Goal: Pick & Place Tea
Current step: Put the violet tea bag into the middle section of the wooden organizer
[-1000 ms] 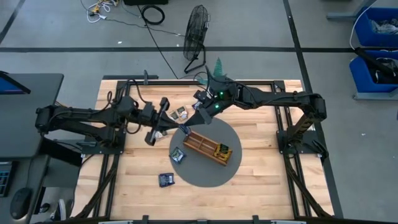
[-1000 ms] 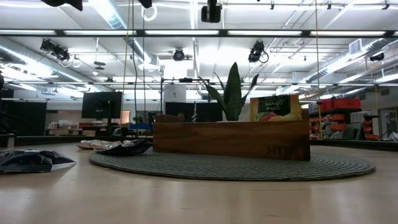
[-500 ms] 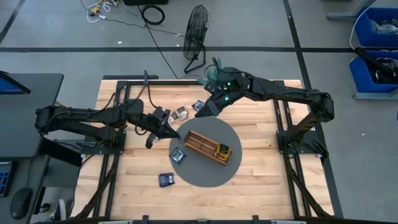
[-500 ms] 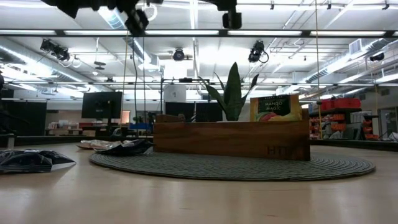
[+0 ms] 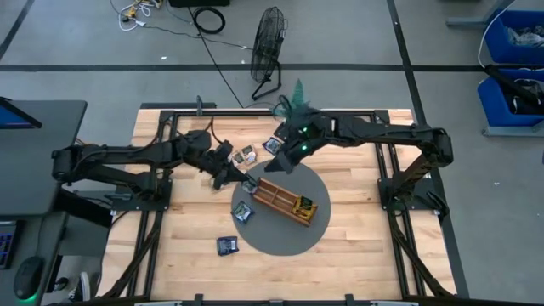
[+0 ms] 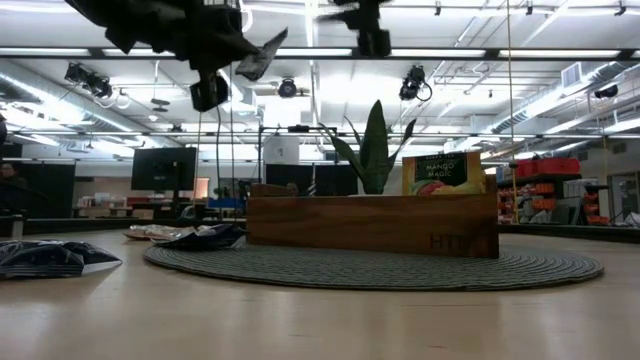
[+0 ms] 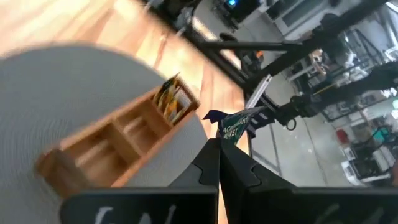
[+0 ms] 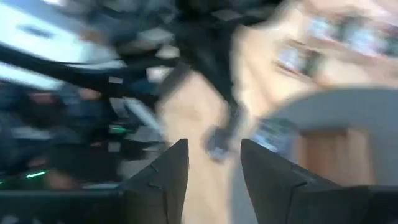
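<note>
One sachet (image 7: 235,124) now clenched in left gripper (image 7: 217,149), carried over the tray's (image 5: 274,195) left end; right gripper (image 8: 212,155) released, empty.

Robotics lab or workshop, large open hall. Low view: exposed ducts and strip lights (image 6: 300,52) across the top of frame, monitors (image 6: 163,168) and benches at mid-left. High view: grey concrete floor, loose cables (image 5: 140,12) upper left, standing fan (image 5: 269,42) top centre, blue storage bins (image 5: 514,38) upper right, wooden table (image 5: 357,229) on a black frame at centre.
</note>
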{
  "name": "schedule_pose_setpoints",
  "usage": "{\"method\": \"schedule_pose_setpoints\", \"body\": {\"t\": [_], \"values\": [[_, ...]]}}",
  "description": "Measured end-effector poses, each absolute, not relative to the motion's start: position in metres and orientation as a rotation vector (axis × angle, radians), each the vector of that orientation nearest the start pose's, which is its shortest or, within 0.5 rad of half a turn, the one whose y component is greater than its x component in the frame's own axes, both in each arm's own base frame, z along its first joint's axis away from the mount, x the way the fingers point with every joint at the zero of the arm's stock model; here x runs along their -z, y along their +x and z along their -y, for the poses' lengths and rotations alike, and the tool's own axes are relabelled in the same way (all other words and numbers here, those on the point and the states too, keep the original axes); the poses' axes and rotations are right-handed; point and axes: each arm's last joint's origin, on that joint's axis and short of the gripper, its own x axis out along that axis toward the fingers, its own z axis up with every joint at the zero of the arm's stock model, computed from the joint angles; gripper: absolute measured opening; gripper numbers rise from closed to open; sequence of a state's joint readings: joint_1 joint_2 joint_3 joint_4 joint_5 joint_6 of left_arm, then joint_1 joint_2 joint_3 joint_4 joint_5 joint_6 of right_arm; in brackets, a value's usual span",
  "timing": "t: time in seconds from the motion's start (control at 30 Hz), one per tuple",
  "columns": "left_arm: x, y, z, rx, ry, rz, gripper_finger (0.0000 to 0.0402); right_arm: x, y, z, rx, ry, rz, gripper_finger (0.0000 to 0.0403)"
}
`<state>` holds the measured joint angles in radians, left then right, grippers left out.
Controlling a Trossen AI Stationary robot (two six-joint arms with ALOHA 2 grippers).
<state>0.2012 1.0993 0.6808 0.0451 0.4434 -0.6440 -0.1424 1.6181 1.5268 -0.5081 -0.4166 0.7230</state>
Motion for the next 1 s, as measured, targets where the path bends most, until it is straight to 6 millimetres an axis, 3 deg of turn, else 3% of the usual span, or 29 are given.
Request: {"method": "schedule_pose_setpoints", "body": {"t": [0.17,0.53,1.0], "values": [[-0.252,0.238,-0.036,0.106,-0.791,-0.460,0.0002,-0.344,0.360,0.038,0.080,0.841,-0.667,0.0157],[-0.246,0.244,-0.037,0.095,-0.821,-0.479,0.0002,-0.318,0.384,0.019,0.061,0.905,-0.728,0.0158],[-0.247,0.244,-0.038,0.093,-0.822,-0.465,0.0002,-0.301,0.401,0.010,0.037,0.884,-0.723,0.0158]]}}
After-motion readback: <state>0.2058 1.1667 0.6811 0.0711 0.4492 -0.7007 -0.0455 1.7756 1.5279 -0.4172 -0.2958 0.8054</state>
